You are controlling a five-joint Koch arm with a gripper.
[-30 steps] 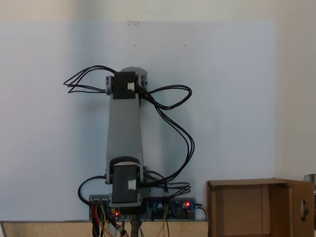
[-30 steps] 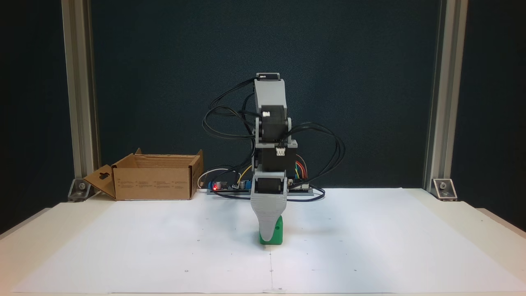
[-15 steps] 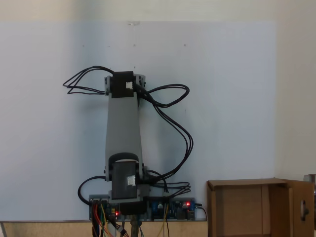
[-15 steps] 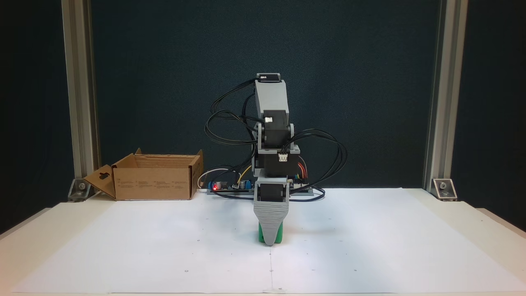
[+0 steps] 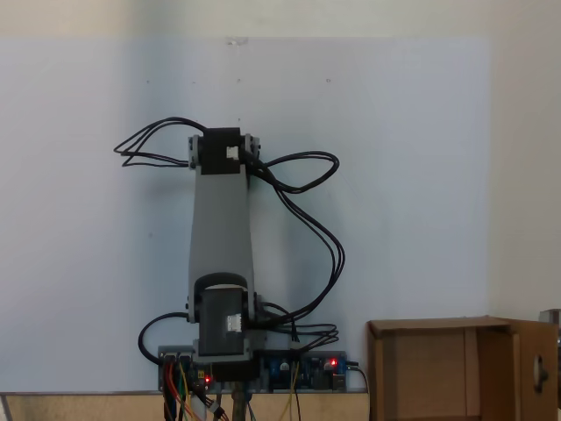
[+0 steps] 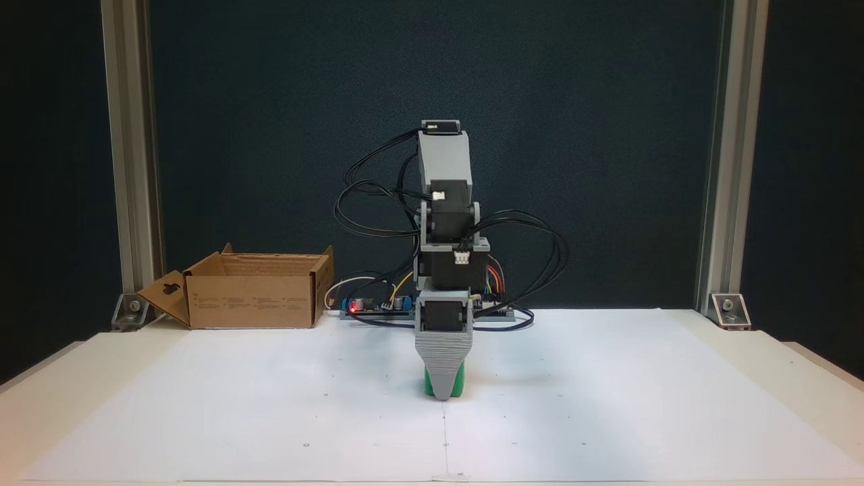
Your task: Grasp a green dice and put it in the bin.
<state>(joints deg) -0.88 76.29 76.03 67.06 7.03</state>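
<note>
The small bright green cube with rounded corners [image 6: 457, 386] sits on the white paper sheet [image 6: 607, 405] that covers the tabletop [image 6: 810, 378], near the middle of the sheet in the front-facing fixed view. Only slivers of green show on either side of the grey ridged finger of the pincer [image 6: 443, 395], which stands directly in front of the cube with its tip down at paper level. A second ago more of the cube's right side was exposed and the finger sat a little left of its centre; half a second ago the finger had slid across to the cube's middle, and since then it has hardly shifted. The arm's upper links have straightened slightly over the same span, as the black cables [image 6: 533, 243] show by their changed loops.

That suggests the approach is over and the pincer is settled around or against the cube. Whether it has actually closed I cannot tell: one finger hides the other from this camera, and in the fixed view from behind, the grey arm [image 5: 221, 228] blocks everything below it.

The brown corrugated cardboard box with upright flaps [image 6: 253, 291] stands well apart at the back left of the sheet, seen also at the lower right from behind [image 5: 438, 368]. The lift and carry are not yet done.
</note>
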